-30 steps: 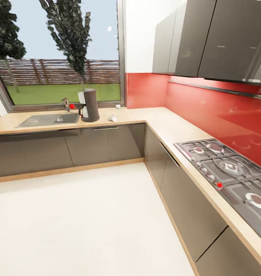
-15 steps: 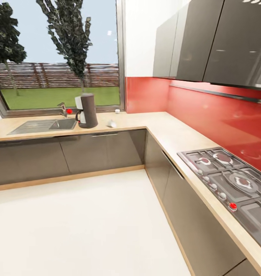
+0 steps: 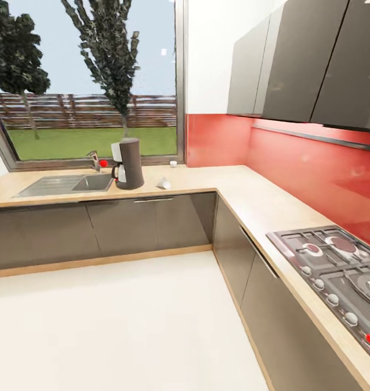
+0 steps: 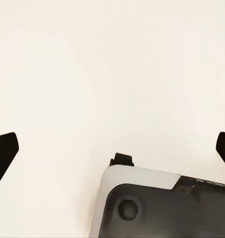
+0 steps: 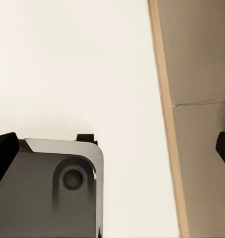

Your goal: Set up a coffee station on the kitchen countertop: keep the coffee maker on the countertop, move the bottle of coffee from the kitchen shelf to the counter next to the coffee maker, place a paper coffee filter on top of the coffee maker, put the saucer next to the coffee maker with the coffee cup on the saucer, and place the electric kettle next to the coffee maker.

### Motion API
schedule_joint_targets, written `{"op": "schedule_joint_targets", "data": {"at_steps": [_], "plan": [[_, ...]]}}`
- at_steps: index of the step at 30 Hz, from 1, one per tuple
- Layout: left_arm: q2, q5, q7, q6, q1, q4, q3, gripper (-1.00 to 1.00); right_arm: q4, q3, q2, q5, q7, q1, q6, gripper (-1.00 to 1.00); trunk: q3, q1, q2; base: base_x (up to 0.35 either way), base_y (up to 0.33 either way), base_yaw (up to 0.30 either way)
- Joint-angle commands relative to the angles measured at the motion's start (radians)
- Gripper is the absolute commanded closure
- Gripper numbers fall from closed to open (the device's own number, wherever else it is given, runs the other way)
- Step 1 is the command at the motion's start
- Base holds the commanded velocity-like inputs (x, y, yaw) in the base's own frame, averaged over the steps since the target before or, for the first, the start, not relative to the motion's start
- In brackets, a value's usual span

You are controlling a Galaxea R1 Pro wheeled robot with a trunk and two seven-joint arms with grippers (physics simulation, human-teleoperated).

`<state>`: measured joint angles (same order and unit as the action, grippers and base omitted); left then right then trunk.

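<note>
While upright — coffee maker (image 3: 129, 163) — carafe leftward

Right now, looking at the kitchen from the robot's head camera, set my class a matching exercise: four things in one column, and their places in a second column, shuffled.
Things:
1. coffee maker
2. sink
3. gas hob
4. wall cabinets

Places:
A. high on the wall, above the red backsplash
B. set into the countertop on the right run, near the camera
C. standing on the countertop, just right of the sink
D. inset in the countertop under the window, at the left

Pairs: 1-C, 2-D, 3-B, 4-A
</note>
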<state>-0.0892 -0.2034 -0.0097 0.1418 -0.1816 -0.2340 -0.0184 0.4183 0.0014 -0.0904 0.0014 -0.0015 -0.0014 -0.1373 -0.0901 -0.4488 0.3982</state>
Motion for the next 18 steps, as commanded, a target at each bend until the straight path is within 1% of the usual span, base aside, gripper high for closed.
{"op": "schedule_joint_targets", "data": {"at_steps": [1,15,18], "plan": [[0.0,-0.004,-0.001,0.003,-0.001,0.001,-0.002,-1.0,0.0,0.0,0.0,0.0,0.0,0.0,-0.002,-1.0,-0.001,-0.001,0.002,0.337,0.0,0.192],[0.0,-0.005,-0.001,0.003,-0.001,0.001,-0.002,-1.0,0.0,0.0,0.0,0.0,-0.001,-0.001,-0.002,-1.0,0.015,-0.001,0.002,0.337,0.0,0.195],[0.0,-0.005,-0.001,0.003,-0.001,0.001,-0.002,-1.0,0.001,0.0,0.0,0.0,-0.001,0.0,-0.002,-1.0,0.017,-0.001,0.002,0.337,0.0,0.099]]}}
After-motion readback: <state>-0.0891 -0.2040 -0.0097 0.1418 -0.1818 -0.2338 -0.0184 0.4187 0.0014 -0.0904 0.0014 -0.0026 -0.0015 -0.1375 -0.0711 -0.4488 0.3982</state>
